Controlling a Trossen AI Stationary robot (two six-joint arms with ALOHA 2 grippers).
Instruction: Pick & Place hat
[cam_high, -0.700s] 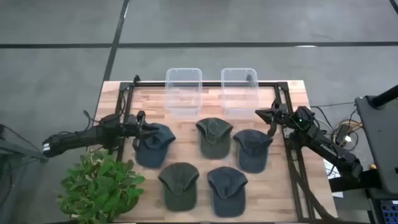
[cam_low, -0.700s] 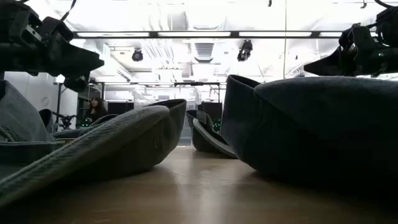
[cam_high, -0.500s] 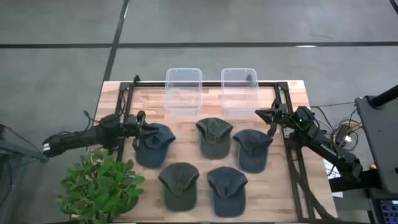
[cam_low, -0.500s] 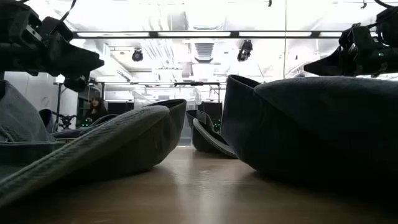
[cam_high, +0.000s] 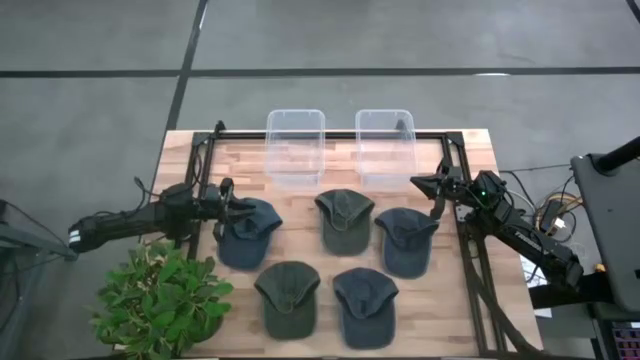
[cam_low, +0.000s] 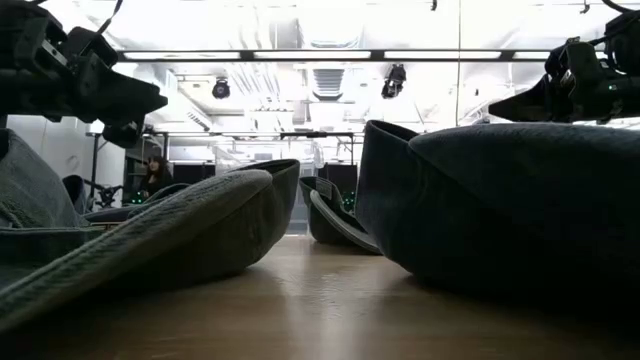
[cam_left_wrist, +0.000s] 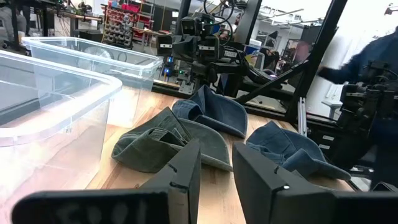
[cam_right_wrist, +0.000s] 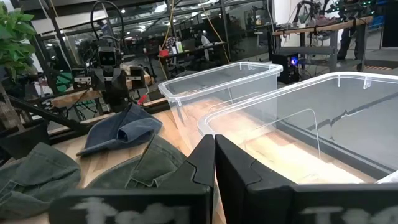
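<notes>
Five hats are lying on the wooden table, in front of two clear plastic bins, the left bin and the right bin, which are standing side by side along the far edge. In the back row a blue hat is sitting on the left, an olive hat in the middle and another blue hat on the right; nearer the front edge a second olive hat and a third blue hat are lying side by side. The left gripper is hanging at the left side of the table, right at the edge of the left blue hat, though the pictures are not showing whether it is touching the cloth; in the left wrist view its fingers are standing slightly apart with nothing between them, pointing across the table toward the hats. The right gripper is hovering by the right edge, just behind the right blue hat and beside the right bin; in the right wrist view its fingers are pressing together, empty. A green potted plant is sitting at the front left corner.
</notes>
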